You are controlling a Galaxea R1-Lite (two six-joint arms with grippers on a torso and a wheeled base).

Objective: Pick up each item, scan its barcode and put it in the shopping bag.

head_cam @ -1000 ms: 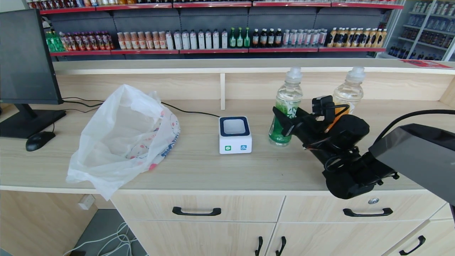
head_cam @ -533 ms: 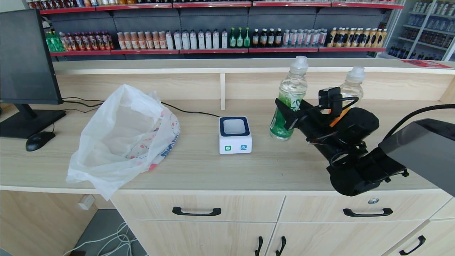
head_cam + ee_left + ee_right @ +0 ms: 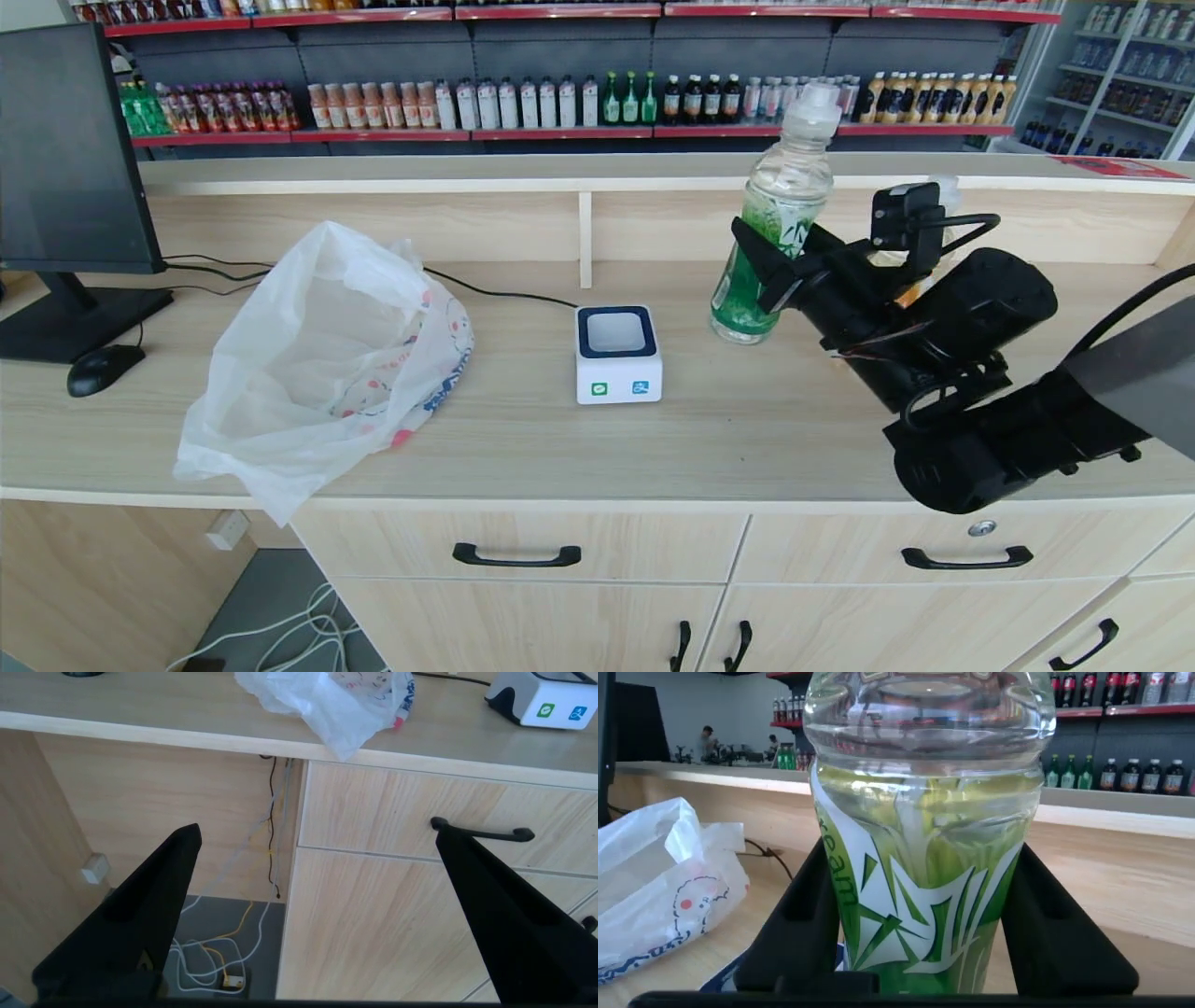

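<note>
A pale wooden shop counter [image 3: 523, 439] carries a white shopping bag [image 3: 317, 364] on the left and a small scanner [image 3: 616, 353] at the centre; drink shelves [image 3: 560, 103] line the wall behind. The right gripper [image 3: 764, 271] is clamped around the green-labelled bottle [image 3: 784, 191], holding it tilted just right of the scanner; the left gripper [image 3: 318, 835] hangs spread wide, empty, before the drawers [image 3: 411, 812].

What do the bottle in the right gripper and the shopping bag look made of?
Bottle: clear, glossy plastic by the look; the background shows through its upper part, and a green printed label wraps its lower body. Shopping bag: thin, translucent white plastic film, probably limp; it lies crumpled and slumped on the counter.
</note>
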